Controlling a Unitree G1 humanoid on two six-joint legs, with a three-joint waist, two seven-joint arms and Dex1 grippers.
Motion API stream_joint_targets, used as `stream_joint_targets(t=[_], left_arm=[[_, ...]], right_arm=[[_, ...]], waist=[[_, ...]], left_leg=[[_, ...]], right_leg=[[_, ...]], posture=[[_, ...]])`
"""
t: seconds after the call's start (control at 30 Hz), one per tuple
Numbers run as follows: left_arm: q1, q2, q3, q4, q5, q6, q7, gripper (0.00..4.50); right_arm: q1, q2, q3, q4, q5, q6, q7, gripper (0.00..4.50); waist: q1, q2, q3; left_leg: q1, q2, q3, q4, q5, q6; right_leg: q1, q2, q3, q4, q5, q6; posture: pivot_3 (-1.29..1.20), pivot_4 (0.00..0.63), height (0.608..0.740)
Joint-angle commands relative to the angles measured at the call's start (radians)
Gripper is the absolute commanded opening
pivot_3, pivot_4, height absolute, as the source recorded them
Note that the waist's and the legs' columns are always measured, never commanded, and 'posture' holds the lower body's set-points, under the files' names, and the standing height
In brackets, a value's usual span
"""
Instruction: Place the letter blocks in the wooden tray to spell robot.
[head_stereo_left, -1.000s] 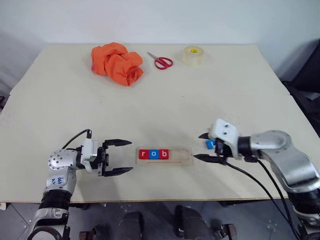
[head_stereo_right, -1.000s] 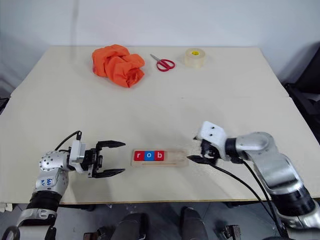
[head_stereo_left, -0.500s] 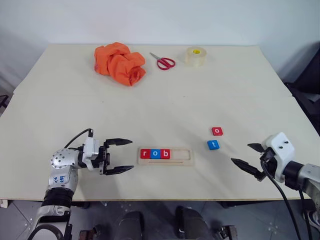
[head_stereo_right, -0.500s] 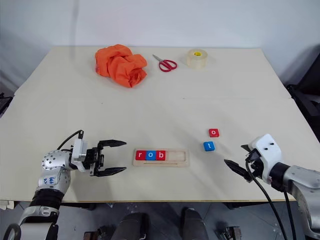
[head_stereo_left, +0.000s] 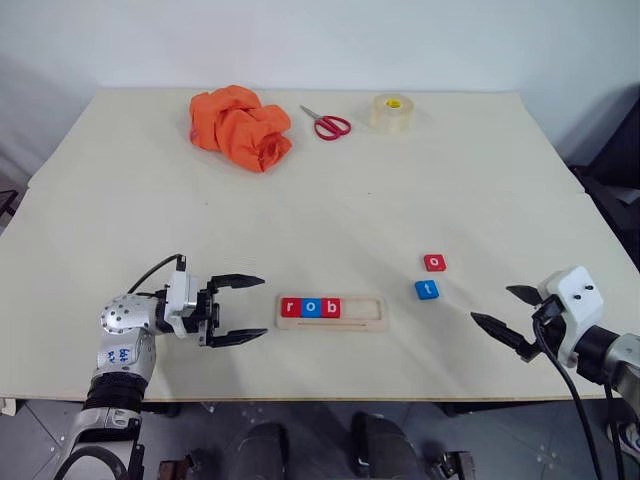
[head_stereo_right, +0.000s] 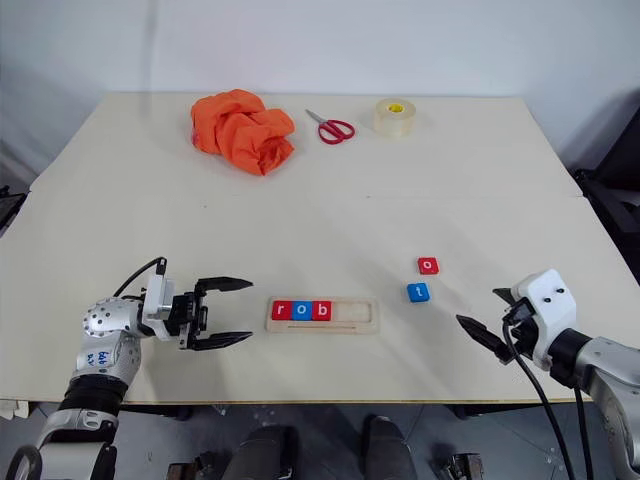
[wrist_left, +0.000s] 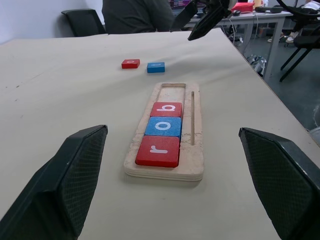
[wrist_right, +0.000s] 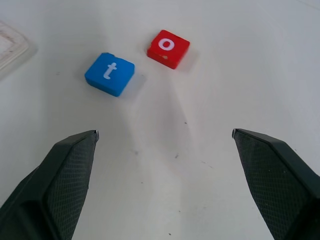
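right fingers: your right arm's two black fingers (head_stereo_left: 505, 312) stand wide apart with nothing between them, low over the table near its front edge, aimed toward the two loose blocks.
left fingers: your left arm's black fingers (head_stereo_left: 238, 310) are also spread and empty, level, just beside the tray's left end.
loose blocks: the small flat red square block with a white "o" (head_stereo_left: 434, 262) and the small flat blue square block with a white "t" (head_stereo_left: 426, 290) lie flat on the pale table (head_stereo_left: 400, 190), near each other but apart, between the tray and your right fingers.
tray: the long pale wooden tray with rounded corners (head_stereo_left: 331, 313) holds a red "r" (head_stereo_left: 290, 307), a blue "o" (head_stereo_left: 310, 307) and a red "b" (head_stereo_left: 331, 308) touching in a row from its left end; its right part is free.
order risk: the blue "t" lies nearer your fingers; take it first and the word comes out wrong.
grasp risk: the blocks are thin and close together, so a wide approach may nudge the neighbour or let the block slip.
placing risk: a tilted drop may ride the tray rim or shove the seated row.
bystanders: the crumpled orange cloth (head_stereo_left: 238, 126), red-handled scissors (head_stereo_left: 323, 123) and clear tape roll (head_stereo_left: 389, 111) sit well apart at the far side.
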Motion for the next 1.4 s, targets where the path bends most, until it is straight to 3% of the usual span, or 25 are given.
stream_joint_targets(t=[0.03,0.4,0.8,1.1,1.4], left_arm=[[-0.006,0.016,0.008,-0.015,-0.007,0.005,-0.034,4.5],[0.013,0.018,0.006,-0.067,-0.011,0.033,-0.02,4.5],[0.053,0.024,0.024,-0.121,-0.012,0.048,0.005,4.5],[0.048,0.013,0.017,-0.111,-0.01,0.044,-0.005,4.5],[0.028,0.016,0.014,-0.071,-0.012,0.036,-0.041,4.5]], right_arm=[[-0.071,0.046,0.046,0.028,0.0,-0.023,-0.07,4.48],[-0.407,0.279,0.271,0.256,-0.112,-0.007,-0.361,4.48],[-0.439,0.356,0.309,0.272,-0.17,0.071,-0.522,4.48],[-0.429,0.397,0.288,0.17,-0.155,0.114,-0.585,1.52],[-0.326,0.453,0.187,-0.209,-0.073,0.347,-0.678,1.47]], waist=[[-0.004,0.0,0.0],[-0.001,0.0,0.0],[-0.005,0.0,0.0],[-0.005,0.0,0.0],[-0.004,0.0,0.0]], left_leg=[[0.0,0.0,0.0,0.0,0.0,0.0],[0.0,0.0,0.0,0.0,0.001,0.0],[-0.001,0.0,0.0,-0.001,0.0,0.0],[-0.001,0.0,0.0,-0.001,0.0,0.0],[-0.001,0.001,0.0,-0.001,0.0,0.0]], right_leg=[[0.0,0.0,0.0,0.0,0.0,0.0],[-0.001,0.0,0.0,0.001,0.0,0.0],[-0.001,0.0,0.0,0.001,0.0,0.0],[-0.001,0.0,0.0,0.001,0.0,0.0],[-0.002,0.0,0.0,0.001,0.0,0.0]], posture=[[0.0,0.15,0.74],[0.0,0.15,0.74],[0.0,0.15,0.74],[0.0,0.15,0.74],[0.0,0.15,0.74]])
